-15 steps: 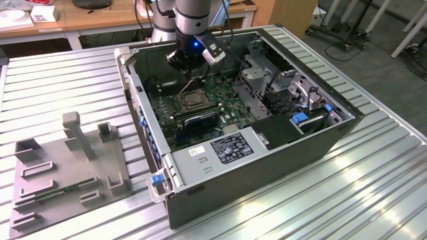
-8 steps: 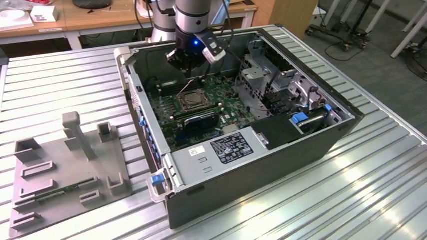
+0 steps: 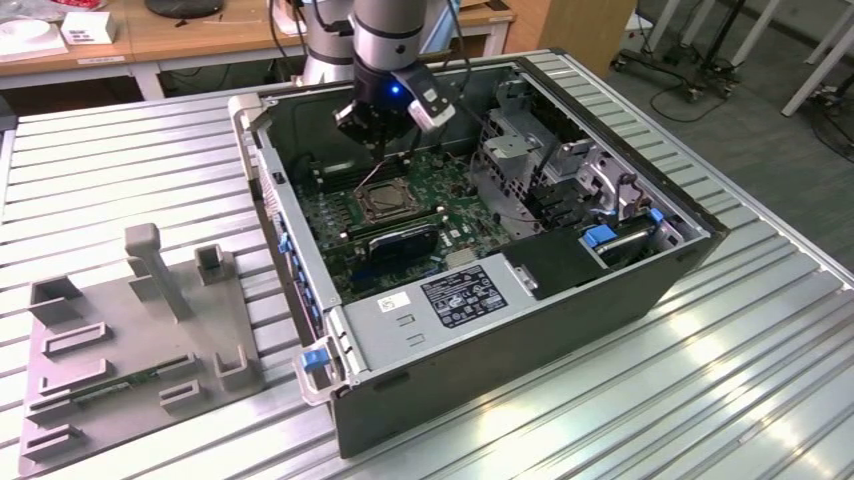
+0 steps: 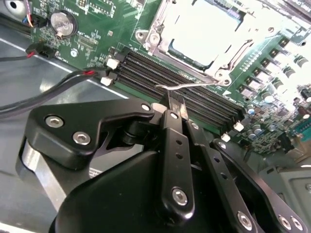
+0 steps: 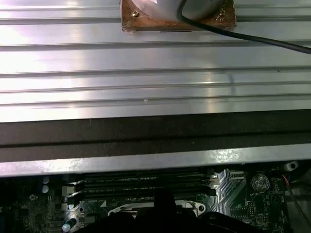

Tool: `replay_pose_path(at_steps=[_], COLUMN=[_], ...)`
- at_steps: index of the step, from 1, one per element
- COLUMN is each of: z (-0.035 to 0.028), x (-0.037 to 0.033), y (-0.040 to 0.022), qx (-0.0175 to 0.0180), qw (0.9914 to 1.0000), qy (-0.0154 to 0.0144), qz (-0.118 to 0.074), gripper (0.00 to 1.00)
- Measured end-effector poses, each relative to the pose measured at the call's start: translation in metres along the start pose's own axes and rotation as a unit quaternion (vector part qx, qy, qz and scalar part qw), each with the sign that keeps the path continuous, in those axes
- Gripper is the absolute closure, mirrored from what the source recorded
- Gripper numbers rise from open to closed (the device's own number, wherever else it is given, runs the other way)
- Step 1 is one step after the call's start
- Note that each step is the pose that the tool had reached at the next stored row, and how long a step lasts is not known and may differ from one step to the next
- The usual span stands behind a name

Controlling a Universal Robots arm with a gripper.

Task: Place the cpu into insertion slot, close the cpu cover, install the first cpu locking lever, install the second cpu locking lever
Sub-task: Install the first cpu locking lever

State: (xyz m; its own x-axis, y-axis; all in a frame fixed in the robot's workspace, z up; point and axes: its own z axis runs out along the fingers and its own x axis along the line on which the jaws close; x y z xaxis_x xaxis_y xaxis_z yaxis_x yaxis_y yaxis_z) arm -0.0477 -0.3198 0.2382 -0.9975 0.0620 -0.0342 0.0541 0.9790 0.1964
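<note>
The open computer case (image 3: pixel 667 290) holds the green board. In the second wrist view the cpu (image 4: pixel 204 29) shows its silvery top inside the insertion slot (image 3: pixel 387 203). The cpu cover (image 4: pixel 158 36) lies down around the cpu as a bright metal frame. A thin wire locking lever (image 4: pixel 194 86) sticks out from the slot's corner over the black memory slots. My gripper (image 4: pixel 176 104) is shut and empty near the lever's hooked end. In the exterior view the gripper (image 3: pixel 379 150) hangs just above the slot, and the lever (image 3: pixel 371 175) slants down from it to the slot.
A metal drive cage (image 3: pixel 534 150) and cables stand on the exterior view's right of the slot. The labelled power supply (image 3: pixel 461 295) is at the case's near end. Red and black wires (image 4: pixel 58 82) cross close to the gripper. A grey fixture (image 3: pixel 134 340) sits on the ribbed table.
</note>
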Motion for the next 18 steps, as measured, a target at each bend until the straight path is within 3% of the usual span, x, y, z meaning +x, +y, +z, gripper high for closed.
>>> replay_pose_path(at_steps=[10, 12, 14, 15, 18], z=[0.0005, 0.0007, 0.0006, 0.0006, 0.0006], x=[0.0011, 0.0011, 0.001, 0.001, 0.001], y=[-0.0007, -0.0006, -0.0007, -0.0007, -0.0007], qx=[0.0001, 0.0001, 0.0007, 0.0009, 0.0009], qw=[1.0, 0.99999, 0.99994, 0.99991, 0.99989], qy=[0.0, 0.0035, 0.0109, 0.013, 0.0142], qz=[0.0, 0.001, 0.002, 0.003, 0.003], gripper=[0.89, 0.89, 0.89, 0.89, 0.89])
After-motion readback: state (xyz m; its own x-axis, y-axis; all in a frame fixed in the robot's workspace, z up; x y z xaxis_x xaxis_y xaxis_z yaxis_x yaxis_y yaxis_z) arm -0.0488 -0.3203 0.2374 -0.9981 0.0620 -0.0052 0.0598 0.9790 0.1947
